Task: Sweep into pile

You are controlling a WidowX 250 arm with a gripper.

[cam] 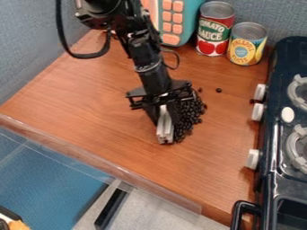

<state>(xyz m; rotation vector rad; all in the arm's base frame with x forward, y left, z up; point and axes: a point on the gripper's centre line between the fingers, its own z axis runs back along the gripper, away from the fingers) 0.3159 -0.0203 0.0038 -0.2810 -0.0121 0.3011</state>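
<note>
Cans (214, 31) stand upright; dark beans (192, 112) lie loose on wood (78, 99).

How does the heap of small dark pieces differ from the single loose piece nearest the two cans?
The heap holds many pieces crowded together, while the loose piece is alone, touching none of them. The heap spreads over a broad, uneven patch; the loose piece makes just a small dot. The loose piece also lies closer to the cans than the heap does. Both are dark and rest on the wooden counter.
</note>
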